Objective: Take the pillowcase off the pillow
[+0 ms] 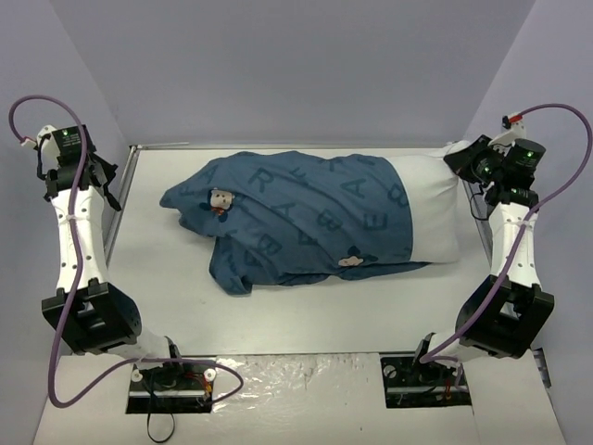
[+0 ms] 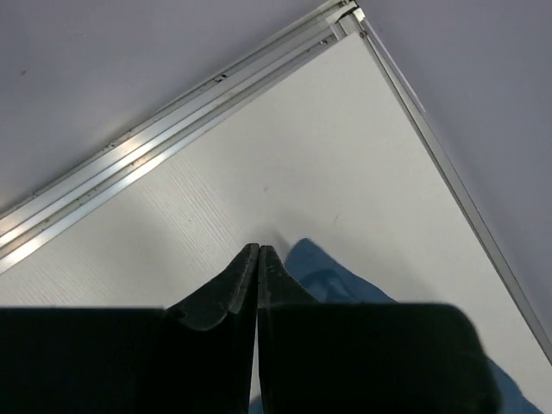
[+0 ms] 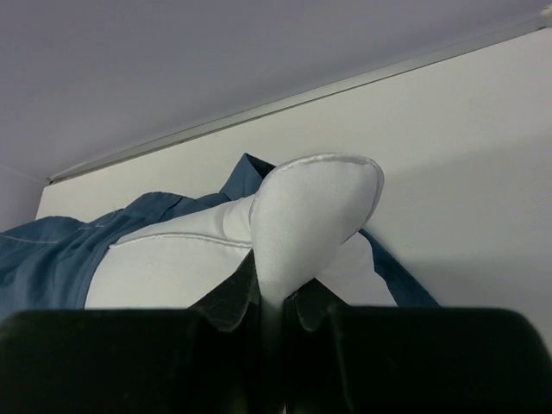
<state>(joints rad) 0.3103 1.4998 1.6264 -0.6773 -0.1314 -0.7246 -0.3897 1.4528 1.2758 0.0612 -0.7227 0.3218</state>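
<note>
Right jaws: clamped on a corner of the plump, plain white rectangular pillow [image 3: 319, 207], at the far right of the white worktop [image 1: 324, 315]. Left jaws: pressed shut with nothing between them, near the worktop's left edge. The dark-blue lettered cloth pillowcase [image 1: 296, 218] covers the pillow's left and middle, and the right end lies bare. The pillowcase's left end is slack and rumpled.

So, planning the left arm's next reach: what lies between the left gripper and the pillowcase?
Only bare table separates the shut left gripper from the pillowcase, shown in the top view.
</note>
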